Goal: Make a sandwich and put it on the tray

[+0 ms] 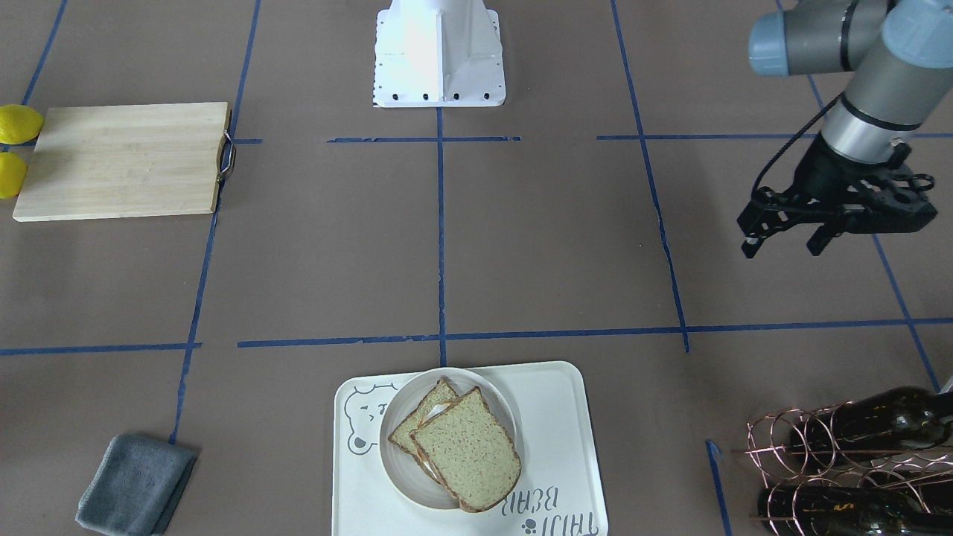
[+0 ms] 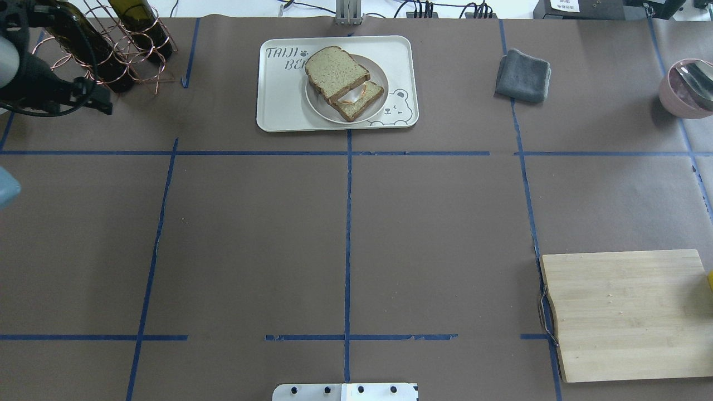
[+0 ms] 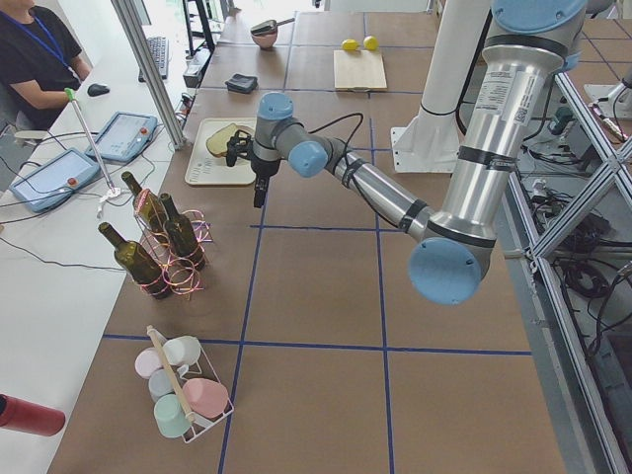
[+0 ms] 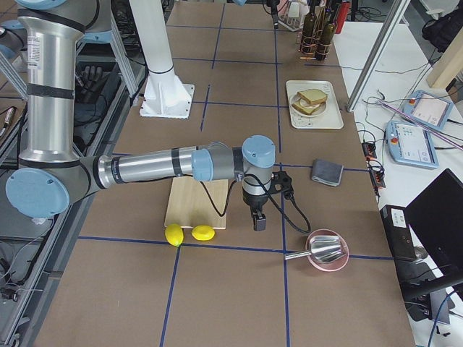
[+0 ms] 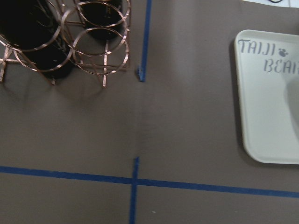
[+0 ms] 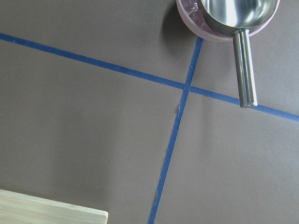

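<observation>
The sandwich [image 1: 463, 447] lies on a round white dish [image 1: 398, 461] on the cream bear tray [image 1: 558, 417]. Its top bread slice sits askew over the bottom slice, and the egg [image 2: 354, 96] shows between them. In the overhead view the sandwich [image 2: 341, 81] and tray [image 2: 278, 106] are at the far middle. My left gripper [image 1: 782, 247] hangs open and empty above bare table, well to the side of the tray, near the wine rack. The tray's corner [image 5: 266, 116] shows in the left wrist view. My right gripper [image 4: 258, 217] shows only in the exterior right view, by the cutting board; it is open and empty.
A pale wooden cutting board [image 2: 624, 312] lies near the robot's right, with two lemons [image 1: 18, 123] beside it. A grey cloth [image 2: 523, 75] lies right of the tray. A copper wine rack with bottles [image 2: 111, 50] stands far left. A pink bowl with a metal scoop [image 6: 229, 14] is far right.
</observation>
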Robot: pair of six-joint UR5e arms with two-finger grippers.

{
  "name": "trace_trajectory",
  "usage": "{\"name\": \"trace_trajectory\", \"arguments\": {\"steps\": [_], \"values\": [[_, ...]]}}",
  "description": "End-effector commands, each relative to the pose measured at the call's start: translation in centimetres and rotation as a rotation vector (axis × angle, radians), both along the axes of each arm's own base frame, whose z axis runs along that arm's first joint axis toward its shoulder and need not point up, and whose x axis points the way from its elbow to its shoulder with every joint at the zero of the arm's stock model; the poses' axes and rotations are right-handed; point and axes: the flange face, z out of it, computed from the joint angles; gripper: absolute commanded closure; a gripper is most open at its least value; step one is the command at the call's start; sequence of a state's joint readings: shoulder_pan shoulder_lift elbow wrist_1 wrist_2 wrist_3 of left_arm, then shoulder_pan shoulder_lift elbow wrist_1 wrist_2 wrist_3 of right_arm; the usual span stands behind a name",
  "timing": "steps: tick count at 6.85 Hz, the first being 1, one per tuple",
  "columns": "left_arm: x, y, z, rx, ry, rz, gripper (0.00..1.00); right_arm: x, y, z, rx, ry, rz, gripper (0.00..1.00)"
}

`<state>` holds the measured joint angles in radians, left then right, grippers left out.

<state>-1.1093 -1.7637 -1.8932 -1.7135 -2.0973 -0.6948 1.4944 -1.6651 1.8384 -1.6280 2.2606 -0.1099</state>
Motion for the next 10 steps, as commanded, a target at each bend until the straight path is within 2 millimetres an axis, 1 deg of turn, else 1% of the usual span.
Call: {"name": "trace_trajectory", "arguments": {"steps": [1,2,3,4,5,6,7,8,9,10], "values": [[-9.2,1.8,9.3,0.032,-0.054,0.155,0.00,0.2,0.0,0.0,-0.006,-0.005,0.016,0.00],[-11.6,3.5,13.6,0.001,-0.036,0.205,0.00,0.3,0.2,0.9,-0.019,0.006,0.016,0.00],[-15.6,4.9,17.4,-0.008,0.002,0.228,0.00,1.2,0.1,2.1,-0.051,-0.006,0.042,0.00],[-18.7,5.2,19.7,-0.018,0.024,0.215,0.00,1.6,0.4,2.7,-0.082,-0.069,0.058,0.00],[-19.6,5.3,20.4,-0.058,0.024,0.200,0.00,2.6,0.7,3.2,-0.105,-0.141,0.084,0.00],[-20.7,5.4,20.5,-0.079,0.022,0.179,0.00,3.1,0.9,3.4,-0.108,-0.148,0.094,0.00],[-22.0,5.7,21.2,-0.078,0.011,0.202,0.00,3.3,1.0,3.5,-0.110,-0.145,0.097,0.00],[-22.7,6.1,21.7,-0.112,0.007,0.226,0.00,3.8,1.2,4.1,-0.118,-0.140,0.108,0.00],[-22.8,6.7,22.1,-0.124,0.006,0.238,0.00,4.2,1.5,4.7,-0.130,-0.140,0.119,0.00],[-22.7,6.6,22.6,-0.134,0.009,0.240,0.00,4.4,2.0,5.4,-0.143,-0.138,0.124,0.00]]}}
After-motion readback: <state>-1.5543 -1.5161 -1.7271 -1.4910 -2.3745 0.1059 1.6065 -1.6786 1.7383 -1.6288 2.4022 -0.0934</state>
